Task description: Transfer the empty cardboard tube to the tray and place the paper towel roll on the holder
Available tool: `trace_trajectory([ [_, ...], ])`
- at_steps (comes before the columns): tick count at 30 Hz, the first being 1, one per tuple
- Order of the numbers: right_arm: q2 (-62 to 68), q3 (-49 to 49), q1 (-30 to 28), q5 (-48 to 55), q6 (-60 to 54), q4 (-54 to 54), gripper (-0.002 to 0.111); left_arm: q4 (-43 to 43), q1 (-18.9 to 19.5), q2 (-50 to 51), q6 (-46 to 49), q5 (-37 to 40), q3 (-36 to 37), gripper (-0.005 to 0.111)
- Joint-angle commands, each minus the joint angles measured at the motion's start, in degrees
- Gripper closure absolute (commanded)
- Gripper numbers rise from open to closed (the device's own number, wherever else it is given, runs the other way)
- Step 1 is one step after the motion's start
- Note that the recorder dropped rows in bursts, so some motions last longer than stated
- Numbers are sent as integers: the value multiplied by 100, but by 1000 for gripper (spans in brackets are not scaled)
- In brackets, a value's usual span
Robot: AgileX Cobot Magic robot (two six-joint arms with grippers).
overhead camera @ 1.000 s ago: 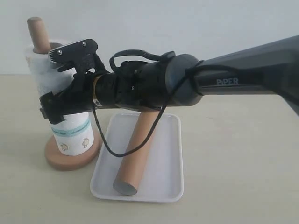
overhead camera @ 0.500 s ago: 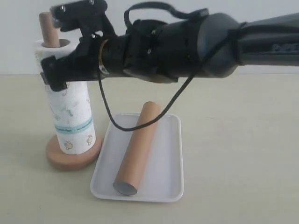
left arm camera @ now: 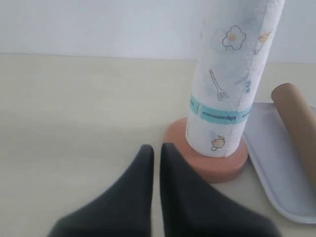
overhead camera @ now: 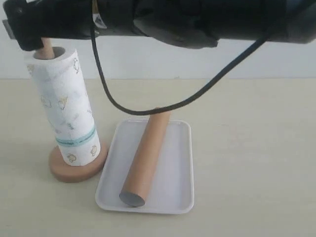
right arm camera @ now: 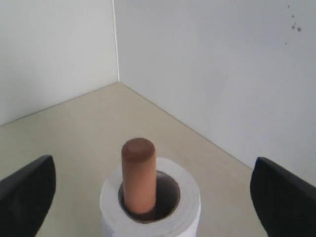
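Note:
The paper towel roll (overhead camera: 66, 111) stands upright on the holder (overhead camera: 74, 170), with the wooden rod's top (overhead camera: 48, 49) poking out of its core. The empty cardboard tube (overhead camera: 145, 155) lies lengthwise in the tray (overhead camera: 175, 163). My right gripper (overhead camera: 23, 34) hangs just above the roll, touching nothing. In the right wrist view it (right arm camera: 153, 165) is open wide, and the rod (right arm camera: 138, 173) and the roll (right arm camera: 150, 207) lie between its fingers and below them. My left gripper (left arm camera: 156, 149) is shut and empty, well above the table away from the holder's base (left arm camera: 217, 165).
The right arm (overhead camera: 197, 19) stretches across the top of the exterior view, and its black cable (overhead camera: 148, 109) loops down over the tray's far end. A white wall (overhead camera: 197, 61) runs behind the table. Bare beige tabletop (overhead camera: 256, 158) lies right of the tray.
My right gripper let go of the paper towel roll and rose above it. The roll stays standing on the holder.

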Motion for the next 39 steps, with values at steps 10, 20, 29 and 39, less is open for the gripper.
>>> trace_trajectory([
  [10, -1421, -1, 23, 1131, -172, 107, 4, 4, -29, -23, -43, -16, 21, 102],
  [20, -2395, -1, 458, 2523, -775, 296, 4, 4, -29, -23, -43, -16, 21, 102],
  [29, -3138, -1, 556, 4072, -1649, 296, 4, 4, -29, -23, -43, -16, 21, 102],
  [39, -3173, -1, 556, 6269, -2620, 371, 24, 4, -29, -23, -43, -16, 21, 102],
])
